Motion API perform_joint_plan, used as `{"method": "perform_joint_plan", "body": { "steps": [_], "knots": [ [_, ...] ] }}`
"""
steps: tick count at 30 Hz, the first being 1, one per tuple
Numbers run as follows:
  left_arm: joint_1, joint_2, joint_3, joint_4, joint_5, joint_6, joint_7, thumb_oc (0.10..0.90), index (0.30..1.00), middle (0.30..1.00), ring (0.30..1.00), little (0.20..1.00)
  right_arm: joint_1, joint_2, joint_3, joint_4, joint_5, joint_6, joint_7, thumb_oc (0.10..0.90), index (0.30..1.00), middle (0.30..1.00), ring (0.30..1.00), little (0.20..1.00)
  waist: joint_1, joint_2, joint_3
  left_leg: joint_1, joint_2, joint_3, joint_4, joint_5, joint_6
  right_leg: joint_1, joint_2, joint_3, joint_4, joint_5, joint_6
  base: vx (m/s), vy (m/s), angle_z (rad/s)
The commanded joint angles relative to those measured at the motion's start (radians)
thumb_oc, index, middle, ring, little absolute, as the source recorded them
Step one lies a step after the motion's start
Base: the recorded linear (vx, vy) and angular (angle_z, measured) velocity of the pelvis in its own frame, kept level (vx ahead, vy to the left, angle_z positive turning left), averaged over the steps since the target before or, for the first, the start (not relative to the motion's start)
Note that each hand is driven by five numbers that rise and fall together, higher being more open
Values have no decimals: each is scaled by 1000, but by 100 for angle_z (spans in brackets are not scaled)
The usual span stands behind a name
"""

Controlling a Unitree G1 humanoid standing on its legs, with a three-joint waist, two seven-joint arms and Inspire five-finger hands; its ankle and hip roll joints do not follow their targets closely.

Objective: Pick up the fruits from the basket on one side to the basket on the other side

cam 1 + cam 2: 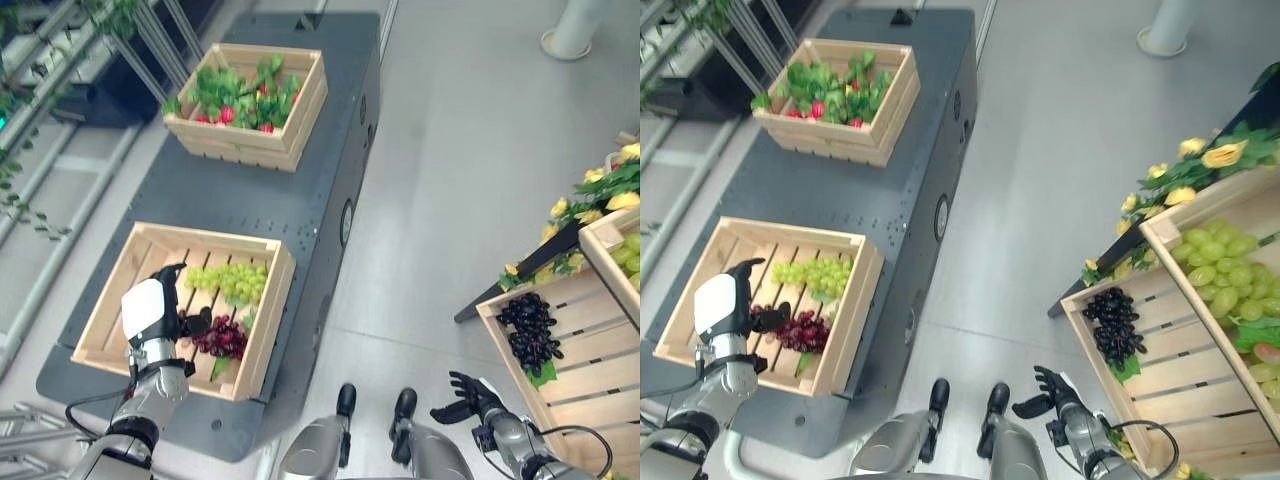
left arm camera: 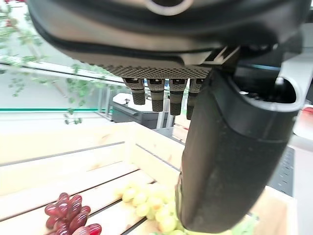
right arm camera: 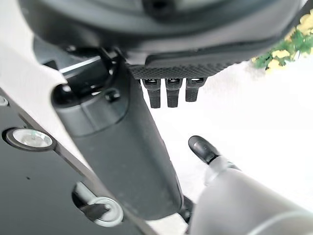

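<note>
Left hand (image 1: 152, 312) — fingers spread, holding nothing — hovers over the near crate (image 1: 118, 300), red grapes (image 1: 221, 337) just beside its thumb.

Bright, even light; wrist views blurred up close.

A pale grey tiled floor (image 1: 450, 150) surrounds a dark grey platform (image 1: 250, 200). A white column base (image 1: 578, 35) stands far right; metal railings (image 1: 60, 150) with trailing ivy (image 1: 15, 190) line the left.

green grapes (image 1: 232, 279) | dark-red grapes (image 1: 219, 336) | black grapes (image 1: 529, 330) (pale wooden crates (image 1: 112, 315))
</note>
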Motion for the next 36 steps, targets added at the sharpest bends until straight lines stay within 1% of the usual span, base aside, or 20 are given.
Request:
{"method": "perform_joint_plan", "body": {
  "steps": [1, 3, 4, 5, 6, 7, 8, 10, 13, 17, 21, 23, 25, 28, 29, 33, 35, 36],
  "knots": [
    [-62, 133, 84, -19, -98, 9, 97, 800, 900, 900, 900, 900, 12, -23, 36, -42, 84, -71, -26, 800, 900, 900, 900, 900, 20, -20, 22, -120, -42, 65, 168, -63, 34, 21, 8, 16, 99, -71, -19, -96, 59, 10],
    [-83, 150, 82, -18, -106, 36, 87, 800, 900, 900, 900, 900, -17, -23, 43, -56, 96, -80, -23, 800, 900, 900, 900, 900, 27, -33, 43, -176, -36, 76, 235, -83, 40, -22, 4, 12, 163, -93, -28, -67, 54, 5],
    [-85, 151, 82, -18, -104, 40, 86, 800, 900, 900, 900, 900, -20, -23, 43, -58, 98, -80, -22, 800, 900, 900, 900, 900, 28, -35, 45, -181, -35, 77, 241, -85, 41, -27, 3, 11, 171, -96, -29, -78, 78, 4],
    [-104, 169, 76, -5, -93, 56, 69, 800, 900, 900, 900, 900, -40, -26, 49, -80, 103, -77, -12, 800, 900, 900, 900, 900, 31, -50, 59, -228, -29, 86, 304, -106, 47, -68, -6, 7, 242, -116, -37, -67, 84, 3],
    [-116, 179, 70, -1, -82, 66, 57, 800, 900, 900, 900, 900, -49, -27, 52, -90, 104, -76, -9, 800, 900, 900, 900, 900, 33, -57, 68, -255, -25, 90, 339, -117, 51, -88, -11, 6, 277, -127, -42, -64, 84, 1],
    [-119, 181, 68, -1, -77, 69, 55, 800, 900, 900, 900, 900, -51, -27, 53, -92, 102, -75, -8, 800, 900, 900, 900, 900, 34, -58, 69, -260, -24, 91, 345, -119, 51, -93, -12, 6, 284, -130, -42, -50, 78, 1],
    [-148, 201, 50, 1, -68, 88, 40, 800, 900, 900, 900, 900, -67, -30, 63, -102, 104, -75, -4, 800, 900, 900, 900, 900, 36, -69, 83, -300, -18, 100, 398, -138, 59, -129, -22, 4, 344, -148, -48, -38, 71, 2],
    [-174, 223, 35, 1, -74, 98, 24, 800, 900, 900, 900, 900, -77, -33, 71, -117, 105, -69, -2, 800, 900, 900, 900, 900, 39, -77, 92, -331, -16, 106, 443, -155, 64, -158, -30, 3, 394, -164, -52, -28, 74, 10],
    [-218, 254, 20, 3, -132, 94, -31, 800, 900, 900, 900, 900, -92, -37, 86, -135, 113, -66, 0, 800, 900, 900, 900, 900, 44, -90, 109, -378, -12, 110, 508, -181, 72, -202, -37, 5, 466, -188, -58, -11, 49, 12],
    [-282, 290, -8, 10, -127, 110, -40, 800, 900, 900, 900, 900, -105, -41, 104, -155, 118, -63, 0, 800, 900, 900, 900, 900, 45, -97, 128, -424, -9, 112, 588, -216, 83, -246, -44, 10, 543, -217, -65, 10, 54, 22],
    [-311, 329, -24, 7, -120, 131, -55, 800, 900, 900, 900, 900, -103, -40, 120, -187, 87, -57, 4, 800, 900, 900, 900, 900, 45, -101, 140, -450, -5, 115, 627, -235, 89, -271, -45, 14, 578, -226, -63, 28, 52, 7],
    [-334, 337, -32, 15, -134, 141, -62, 800, 900, 900, 900, 900, -107, -40, 137, -190, 73, -57, 1, 800, 900, 900, 900, 900, 45, -102, 146, -458, -3, 117, 633, -238, 92, -280, -48, 12, 590, -228, -63, 10, 19, -1],
    [-372, 348, -57, 32, -108, 154, -69, 800, 900, 900, 900, 900, -116, -36, 154, -192, 77, -59, 4, 800, 900, 900, 900, 900, 46, -106, 151, -467, -1, 116, 635, -237, 91, -289, -49, 9, 598, -230, -61, 14, 23, 7],
    [-415, 359, -99, 50, -74, 203, -58, 800, 900, 900, 900, 900, -138, -30, 168, -201, 92, -63, 6, 800, 900, 900, 900, 900, 47, -111, 162, -483, 2, 114, 639, -235, 89, -302, -47, 8, 601, -228, -59, -11, 12, 14],
    [-434, 367, -120, 64, -48, 225, -61, 800, 900, 900, 900, 900, -144, -26, 173, -205, 93, -64, 7, 800, 900, 900, 900, 900, 47, -114, 165, -486, 3, 113, 637, -234, 88, -304, -45, 8, 598, -226, -58, -14, 8, 7],
    [-467, 389, -184, 91, 57, 283, -49, 800, 900, 900, 900, 900, -152, -24, 183, -207, 91, -73, 9, 800, 900, 900, 900, 900, 48, -124, 167, -497, 10, 108, 635, -234, 87, -311, -41, 3, 589, -220, -54, 0, 0, 0],
    [-475, 399, -202, 96, 83, 291, -49, 800, 900, 900, 900, 900, -153, -27, 186, -206, 94, -73, 8, 800, 900, 900, 900, 900, 49, -126, 167, -500, 13, 106, 638, -236, 87, -311, -41, 2, 588, -220, -55, 0, 0, 0],
    [-478, 412, -218, 96, 92, 267, -57, 800, 900, 900, 900, 900, -153, -30, 187, -204, 94, -74, 5, 800, 900, 900, 900, 900, 50, -128, 167, -502, 15, 104, 641, -237, 88, -312, -39, 1, 585, -217, -53, 0, 0, 0]
  ]
}}
